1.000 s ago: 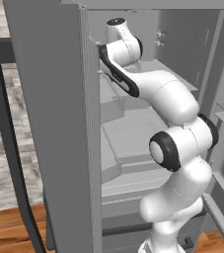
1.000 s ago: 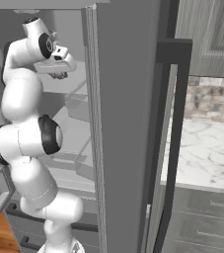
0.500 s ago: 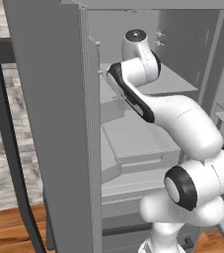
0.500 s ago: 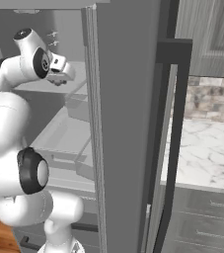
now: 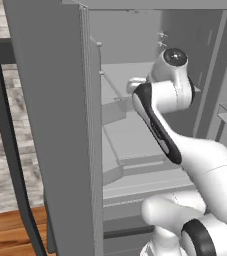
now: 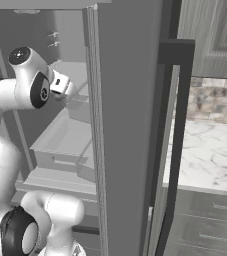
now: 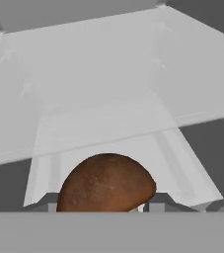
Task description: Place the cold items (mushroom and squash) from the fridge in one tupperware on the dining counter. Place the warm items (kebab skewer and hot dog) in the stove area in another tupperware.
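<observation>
Arm (image 5: 160, 125) drawing back out of fridge (image 5: 60, 100); mushroom (image 7: 106, 184) in hand.

One mushroom (image 7: 106, 182) shows in the hand view, brown-capped, low in the picture. One fridge (image 5: 60, 100) stands open before the robot. Inside it, two pale shelves show in the left base view, an upper shelf (image 5: 116, 80) and a lower shelf (image 5: 127, 140). One dark bar handle (image 6: 172, 150) runs down the fridge door in the right base view. One marble bench (image 6: 205, 155) lies beyond the door, with one brick wall (image 6: 212, 100) behind it.
</observation>
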